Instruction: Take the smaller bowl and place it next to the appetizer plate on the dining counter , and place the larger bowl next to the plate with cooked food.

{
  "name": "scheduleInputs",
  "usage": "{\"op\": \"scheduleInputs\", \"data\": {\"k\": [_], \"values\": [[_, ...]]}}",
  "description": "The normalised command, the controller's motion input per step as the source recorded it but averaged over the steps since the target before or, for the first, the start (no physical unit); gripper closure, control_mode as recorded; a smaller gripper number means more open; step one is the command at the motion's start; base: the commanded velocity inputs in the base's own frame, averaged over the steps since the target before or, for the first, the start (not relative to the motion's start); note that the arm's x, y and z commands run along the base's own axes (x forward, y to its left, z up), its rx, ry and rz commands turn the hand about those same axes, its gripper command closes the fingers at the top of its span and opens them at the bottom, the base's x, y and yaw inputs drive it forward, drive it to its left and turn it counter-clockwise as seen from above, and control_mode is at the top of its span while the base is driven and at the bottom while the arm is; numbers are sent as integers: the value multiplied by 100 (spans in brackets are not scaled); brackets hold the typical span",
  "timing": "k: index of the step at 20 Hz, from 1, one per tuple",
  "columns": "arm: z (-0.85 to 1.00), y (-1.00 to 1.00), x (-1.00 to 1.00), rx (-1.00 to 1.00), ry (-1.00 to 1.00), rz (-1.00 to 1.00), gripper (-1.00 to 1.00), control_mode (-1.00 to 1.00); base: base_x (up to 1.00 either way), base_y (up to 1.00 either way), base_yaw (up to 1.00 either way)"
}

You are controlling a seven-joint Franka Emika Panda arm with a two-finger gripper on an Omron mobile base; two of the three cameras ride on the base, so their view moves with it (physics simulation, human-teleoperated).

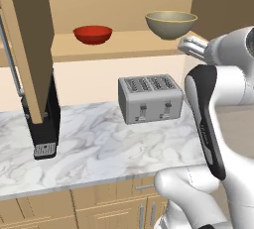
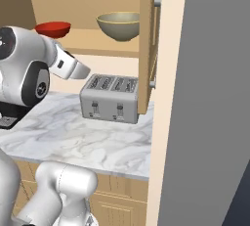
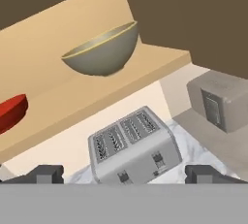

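Observation:
The smaller bowl (image 1: pixel 93 34), shallow and glossy red, sits on the left of an open cabinet shelf (image 1: pixel 124 47). To its right on the same shelf stands the larger bowl (image 1: pixel 170 24), deep olive-tan with a yellow rim. Both bowls show again in the right base view, red (image 2: pixel 52 28) and tan (image 2: pixel 118 26), and in the hand view, red (image 3: pixel 10 112) at the left edge and tan (image 3: pixel 100 51). My gripper (image 3: pixel 127 174) is open and holds nothing. It hangs in front of and below the shelf, near the tan bowl. The appetizer plate, the plate with cooked food and the dining counter are out of view.
A silver toaster (image 1: pixel 150 98) stands on the marble counter (image 1: pixel 99 148) below the shelf. A black coffee machine (image 1: pixel 42 124) is at the left. Open wooden cabinet doors flank the shelf, one left (image 1: pixel 27 39) and one right (image 2: pixel 148 44). A tall grey panel (image 2: pixel 210 102) closes the right side.

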Motion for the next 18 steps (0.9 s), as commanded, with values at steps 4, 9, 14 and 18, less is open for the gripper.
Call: {"op": "scheduleInputs", "data": {"k": [4,9,14,18], "values": [[9,0,0,7,-8,0,-100,-100,0,0,0],[37,0,0,1,-11,1,-100,-100,0,0,0],[66,0,-4,0,-4,0,-100,-100,0,0,0],[20,0,0,4,0,0,-100,-100,0,0,0]]}}
